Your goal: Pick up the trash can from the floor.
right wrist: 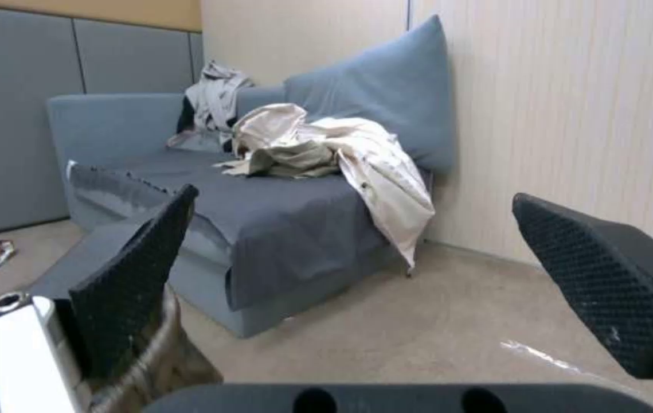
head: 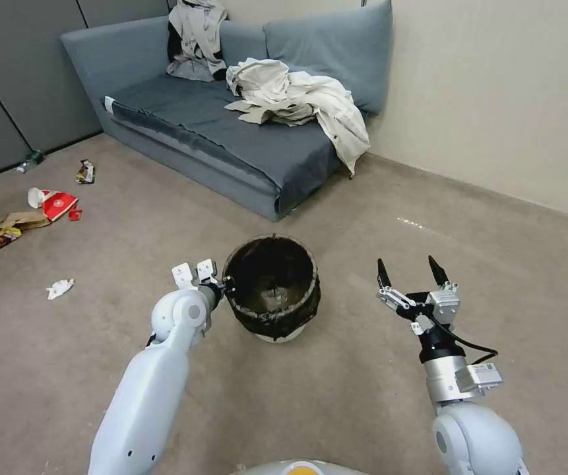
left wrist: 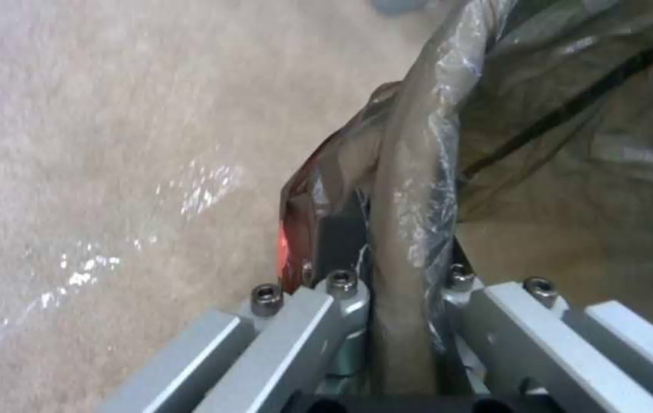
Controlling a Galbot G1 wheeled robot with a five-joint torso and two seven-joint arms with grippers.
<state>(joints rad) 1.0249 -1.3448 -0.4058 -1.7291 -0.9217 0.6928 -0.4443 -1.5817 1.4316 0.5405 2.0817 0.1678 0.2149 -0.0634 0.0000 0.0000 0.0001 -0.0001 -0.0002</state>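
1. The trash can (head: pixel 272 290), lined with a dark bag, is sitting on the carpeted floor (head: pixel 336 402) in front of the robot, nearer than the sofa (head: pixel 231 132).
2. The left gripper (left wrist: pixel 399 252) is clamping the can's left rim, one finger (left wrist: pixel 339 235) outside and the other inside the bag.
3. The right gripper (head: pixel 410 272) is hovering to the right of the can, apart from it, its fingers spread wide and holding nothing.
4. A beige jacket (head: pixel 303 99) is lying on the sofa; litter (head: pixel 46 204) is scattered on the far left floor.
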